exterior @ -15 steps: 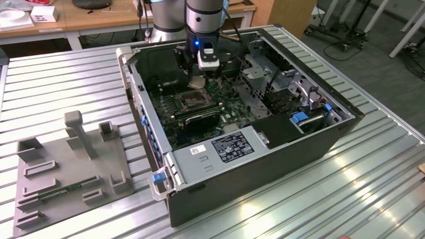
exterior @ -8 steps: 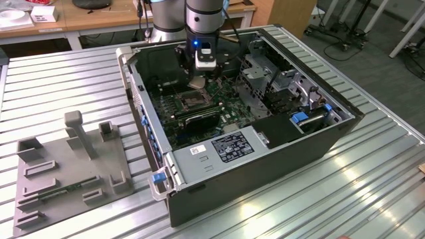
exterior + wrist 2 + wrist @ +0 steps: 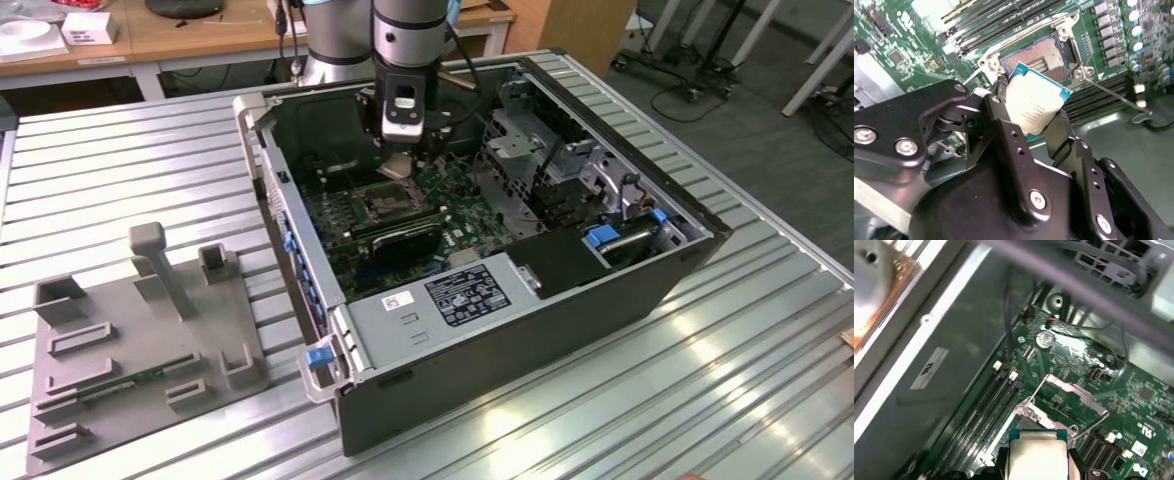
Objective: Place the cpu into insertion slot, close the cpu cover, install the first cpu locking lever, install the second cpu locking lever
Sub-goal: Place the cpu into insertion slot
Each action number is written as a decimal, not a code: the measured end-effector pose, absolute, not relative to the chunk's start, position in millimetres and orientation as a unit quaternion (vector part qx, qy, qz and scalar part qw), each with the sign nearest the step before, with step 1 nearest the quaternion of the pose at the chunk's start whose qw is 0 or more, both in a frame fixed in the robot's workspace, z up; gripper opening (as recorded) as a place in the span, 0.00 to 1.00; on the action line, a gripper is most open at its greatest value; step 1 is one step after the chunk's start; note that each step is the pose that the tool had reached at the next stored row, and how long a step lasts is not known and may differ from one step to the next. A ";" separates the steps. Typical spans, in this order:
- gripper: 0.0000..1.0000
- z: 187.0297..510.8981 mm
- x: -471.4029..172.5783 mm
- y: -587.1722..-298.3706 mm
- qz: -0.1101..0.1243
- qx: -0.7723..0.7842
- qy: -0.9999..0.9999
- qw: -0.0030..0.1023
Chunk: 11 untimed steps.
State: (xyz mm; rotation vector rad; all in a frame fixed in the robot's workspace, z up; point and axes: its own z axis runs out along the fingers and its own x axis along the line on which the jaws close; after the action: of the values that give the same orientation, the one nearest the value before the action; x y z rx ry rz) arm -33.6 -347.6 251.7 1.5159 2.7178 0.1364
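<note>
With the arm [image 3: 407, 40] upright, reaches straight down into the open computer case [image 3: 534, 330] lying on the ribbed metal worktop [image 3: 747, 350], wrist low over the green circuit board [image 3: 904, 55]. Carries the chip [image 3: 1036, 102]: small, flat, square, pale silvery-grey on its face with faint print and a teal edge, tilted rather than level. Clamps the pincer [image 3: 1034, 112] on it, two black fingers [image 3: 1006, 130] pressed to opposite edges, only the chip's width apart. Holds it over one corner of the socket [image 3: 1041, 55]; cannot tell whether touching. Leaves the socket uncovered, its golden-brown contact field bare inside the silvery rim, beside the long black memory slots [image 3: 999, 27]. In the first wrist view, shows the cover [image 3: 1076, 392] standing raised beyond the socket and a thin lever [image 3: 1038, 390] sticking up free.
</note>
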 end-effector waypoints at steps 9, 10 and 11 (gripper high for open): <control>0.54 251.0 -33.6 -347.6 0.043 0.556 0.830 0.017; 0.54 251.0 -33.6 -347.6 0.042 0.563 0.825 0.017; 0.54 251.0 -33.6 -347.6 0.042 0.567 0.823 0.017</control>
State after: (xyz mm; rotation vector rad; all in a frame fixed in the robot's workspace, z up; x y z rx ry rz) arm -33.6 -347.6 251.0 1.7609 2.5563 0.1314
